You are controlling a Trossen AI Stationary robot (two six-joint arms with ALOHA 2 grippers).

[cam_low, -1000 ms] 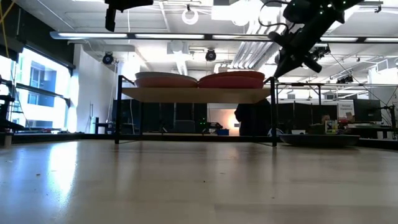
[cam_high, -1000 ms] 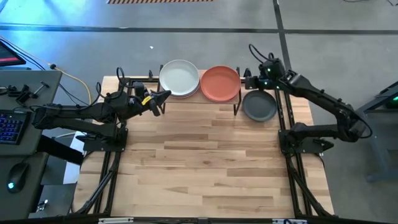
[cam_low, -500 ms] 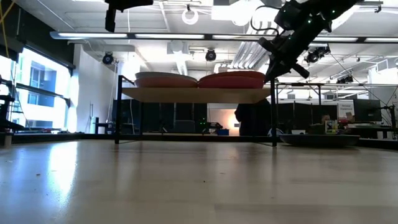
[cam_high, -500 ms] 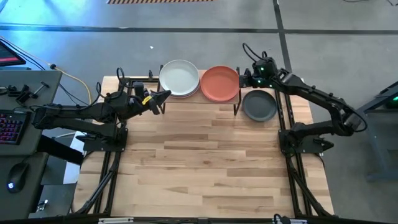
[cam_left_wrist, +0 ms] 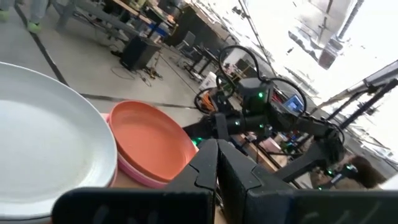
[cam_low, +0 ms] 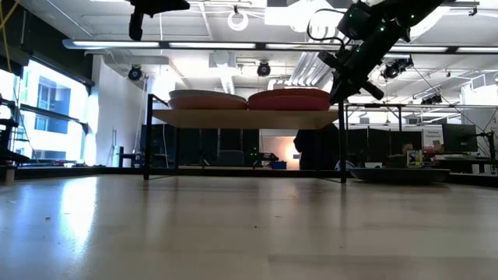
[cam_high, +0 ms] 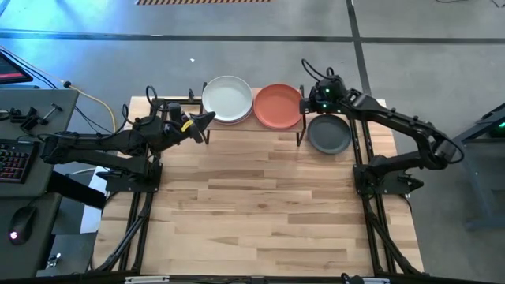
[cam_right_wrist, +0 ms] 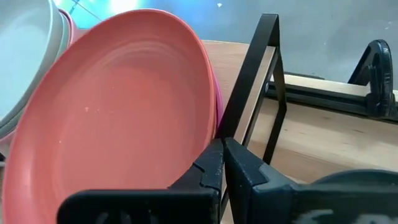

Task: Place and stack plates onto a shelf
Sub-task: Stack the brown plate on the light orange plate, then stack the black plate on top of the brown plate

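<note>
On the shelf [cam_low: 245, 118] stand two stacks of plates. The left stack has a pale grey-white plate [cam_high: 227, 99] on top. The right stack has a terracotta plate [cam_high: 278, 105] [cam_right_wrist: 118, 118] on a pink one [cam_left_wrist: 146, 177]. A dark grey plate [cam_high: 329, 134] rests flat on the table, right of the shelf. My right gripper [cam_high: 309, 101] [cam_right_wrist: 222, 152] is shut, with its tips at the terracotta plate's right rim, next to a black shelf leg [cam_right_wrist: 249, 81]. My left gripper [cam_high: 202, 121] [cam_left_wrist: 217, 152] is shut and hovers left of the white plate. My right gripper's shut fingertips [cam_right_wrist: 214, 149] stand level at the right rim of the terracotta plate [cam_right_wrist: 208, 93], coming from the table's right. I cannot tell whether they touch the rim or the pink plate beneath it.
The shelf stands at the table's far edge on thin black legs [cam_low: 148, 136] [cam_low: 343, 140]. Bare wooden tabletop [cam_high: 260, 205] stretches from the shelf to the near edge. A desk with a keyboard [cam_high: 16, 158] stands off the table's left side.
My right gripper has moved toward the table's left, from above the dark grey plate's far side to the terracotta plate's right rim, staying shut. The plates have stayed where they were.
</note>
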